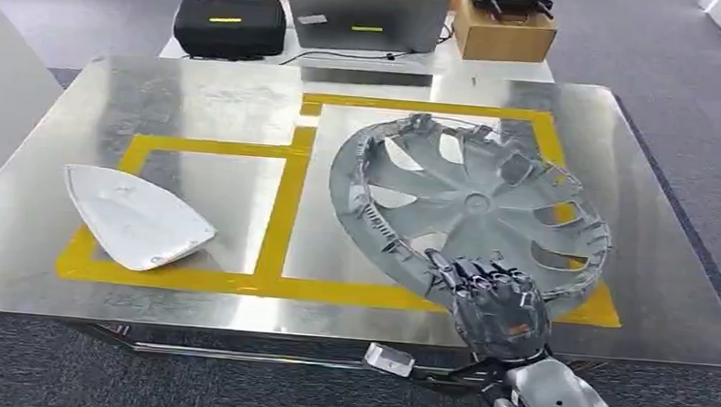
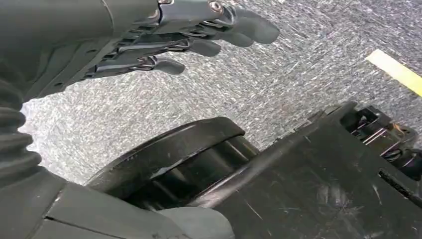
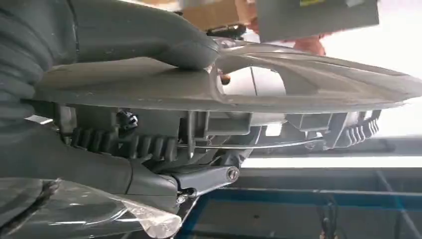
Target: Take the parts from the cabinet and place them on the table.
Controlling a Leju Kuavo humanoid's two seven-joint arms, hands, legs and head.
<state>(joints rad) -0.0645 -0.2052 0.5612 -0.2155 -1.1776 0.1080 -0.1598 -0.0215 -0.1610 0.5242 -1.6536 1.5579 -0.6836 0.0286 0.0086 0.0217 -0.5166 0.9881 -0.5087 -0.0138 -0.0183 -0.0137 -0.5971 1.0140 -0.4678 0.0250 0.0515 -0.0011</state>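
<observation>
While the right hand (image 1: 495, 302) grips the near rim of one grey wheel cover (image 1: 473, 205) (thumb under its smooth face, fingers over the edge), that cover lies tilted over the steel table (image 1: 33, 236) inside a yellow tape box. One white part (image 1: 132, 217) rests well off to the hand's left. The left hand (image 2: 199, 37) hangs over carpet, fingers loosely extended, holding nothing.

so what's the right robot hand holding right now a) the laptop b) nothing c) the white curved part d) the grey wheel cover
d, the right robot hand grips the near rim of the grey wheel cover over the table's right taped box; the white curved part lies apart in the left one.
</observation>
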